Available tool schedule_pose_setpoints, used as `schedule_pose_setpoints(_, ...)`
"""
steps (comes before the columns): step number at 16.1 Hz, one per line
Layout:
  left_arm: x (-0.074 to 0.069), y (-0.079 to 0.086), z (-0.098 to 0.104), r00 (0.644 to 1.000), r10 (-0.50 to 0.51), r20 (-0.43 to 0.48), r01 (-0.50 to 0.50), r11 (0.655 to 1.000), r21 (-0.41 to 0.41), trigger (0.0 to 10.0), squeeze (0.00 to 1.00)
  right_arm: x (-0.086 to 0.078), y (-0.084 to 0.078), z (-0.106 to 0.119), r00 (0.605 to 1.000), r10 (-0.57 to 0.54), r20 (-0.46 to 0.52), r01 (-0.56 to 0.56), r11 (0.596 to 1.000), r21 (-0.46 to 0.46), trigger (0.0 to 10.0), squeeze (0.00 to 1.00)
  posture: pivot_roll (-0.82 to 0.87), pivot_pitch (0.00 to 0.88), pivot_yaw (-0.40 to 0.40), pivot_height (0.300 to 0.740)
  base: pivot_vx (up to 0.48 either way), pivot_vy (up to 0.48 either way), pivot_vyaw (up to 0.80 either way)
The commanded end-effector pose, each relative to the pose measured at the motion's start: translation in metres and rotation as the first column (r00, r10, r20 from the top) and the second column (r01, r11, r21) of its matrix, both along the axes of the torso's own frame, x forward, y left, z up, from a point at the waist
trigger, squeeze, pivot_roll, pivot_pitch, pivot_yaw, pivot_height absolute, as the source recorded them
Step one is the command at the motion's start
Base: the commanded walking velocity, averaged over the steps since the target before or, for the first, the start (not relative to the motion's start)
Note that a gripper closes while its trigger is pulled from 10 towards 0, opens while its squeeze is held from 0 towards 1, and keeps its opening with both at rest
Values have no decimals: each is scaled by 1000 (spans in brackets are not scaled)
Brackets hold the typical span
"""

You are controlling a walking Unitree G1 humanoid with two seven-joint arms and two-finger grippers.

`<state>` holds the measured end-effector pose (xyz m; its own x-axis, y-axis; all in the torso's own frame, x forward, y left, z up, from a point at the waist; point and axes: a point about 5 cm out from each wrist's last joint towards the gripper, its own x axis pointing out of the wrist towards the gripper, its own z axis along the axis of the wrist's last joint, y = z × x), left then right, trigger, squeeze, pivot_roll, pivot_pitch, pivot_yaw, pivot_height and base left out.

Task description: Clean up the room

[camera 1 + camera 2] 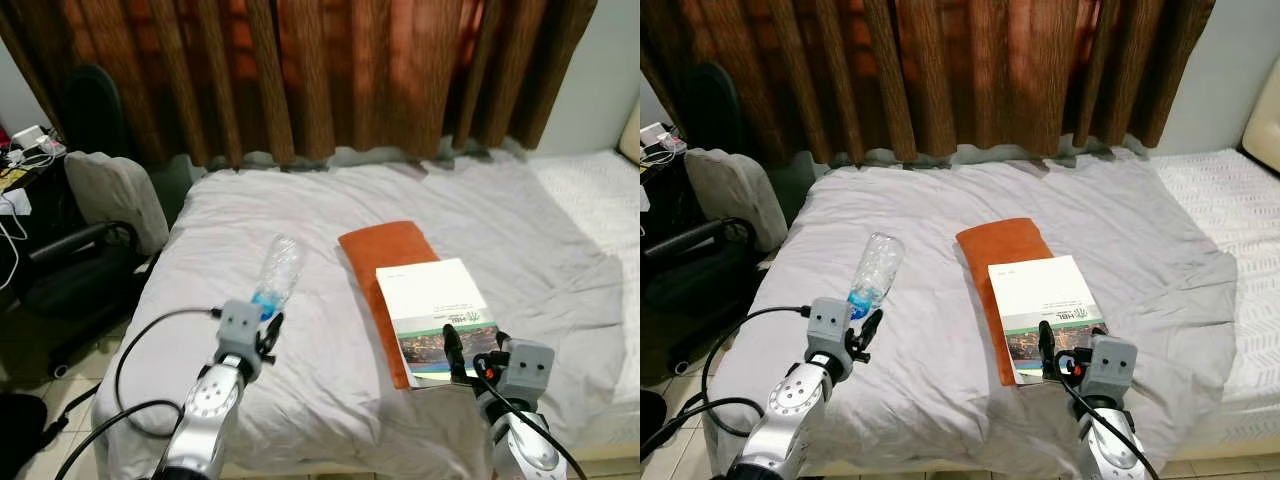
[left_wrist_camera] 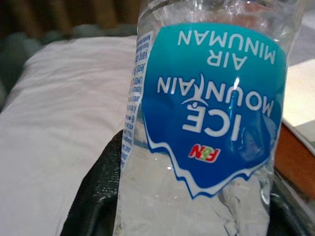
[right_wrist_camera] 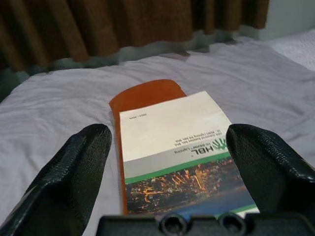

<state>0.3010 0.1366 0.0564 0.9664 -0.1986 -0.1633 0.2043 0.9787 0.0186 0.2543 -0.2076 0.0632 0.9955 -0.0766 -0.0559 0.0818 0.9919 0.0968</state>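
A clear water bottle (image 1: pixel 277 273) with a blue label is held tilted above the grey bedsheet (image 1: pixel 300 200), left of centre. My left gripper (image 1: pixel 266 333) is at its near end. In the left wrist view the bottle (image 2: pixel 206 123) sits between both black fingers (image 2: pixel 93 196), which press against its sides. A white book (image 1: pixel 435 315) with a green stripe and a night-city photo rests on a flat orange cushion (image 1: pixel 385 245). My right gripper (image 1: pixel 474 352) hovers over the book's near edge. Its fingers (image 3: pixel 81 167) stand wide open with the book (image 3: pixel 172 142) beyond them.
Brown curtains (image 1: pixel 300 70) hang behind the bed. A black office chair (image 1: pixel 70 260) with a grey cushion stands to the left, beside a desk with cables (image 1: pixel 20 160). A white mattress (image 1: pixel 600 200) adjoins the bed on the right. Tiled floor (image 1: pixel 60 390) runs along the bed's left side.
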Motion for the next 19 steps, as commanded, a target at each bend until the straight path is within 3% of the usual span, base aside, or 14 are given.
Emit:
schedule_pose_setpoints(1, 1, 8, 9, 997, 55, 50, -54, 998, -31, 10000, 0, 6, 1, 2, 999, 33, -1, -33, 999, -8, 10000, 0, -78, 0, 0, 740, 315, -360, 594)
schedule_pose_setpoints(4, -4, 9, 8, 996, 58, 63, -59, 998, 8, 10000, 0, 16, 4, 4, 996, 94, 0, -94, 996, -5, 10000, 0, -47, 0, -18, 740, 315, -360, 565)
schedule_pose_setpoints(9, 2, 11, 14, 993, 97, 64, -103, 990, 93, 10000, 0, 30, 17, -1, 983, 185, -20, -183, 981, 68, 10000, 0, -5, 0, -26, 740, 202, -129, 540)
schedule_pose_setpoints(13, -6, 20, 9, 995, 86, 51, -93, 986, 141, 10000, 0, 22, 15, -10, 986, 165, -29, -162, 984, 80, 10000, 0, 3, 0, -11, 740, 0, 0, 519)
schedule_pose_setpoints(15, -4, 19, 14, 995, 83, 63, -91, 985, 146, 10000, 0, 21, 17, -14, 985, 167, -40, -163, 983, 90, 10000, 0, 4, 0, -6, 740, 0, 0, 509)
schedule_pose_setpoints(17, -3, 14, 17, 994, 54, 94, -70, 982, 177, 10000, 0, 25, 19, -11, 981, 190, -25, -188, 979, 77, 10000, 0, 5, 0, -5, 740, 0, 0, 513)
schedule_pose_setpoints(19, -6, 19, 8, 996, 68, 62, -77, 983, 168, 10000, 0, 34, 9, -3, 988, 154, 2, -153, 985, 78, 10000, 0, 3, 0, 1, 740, 0, 0, 513)
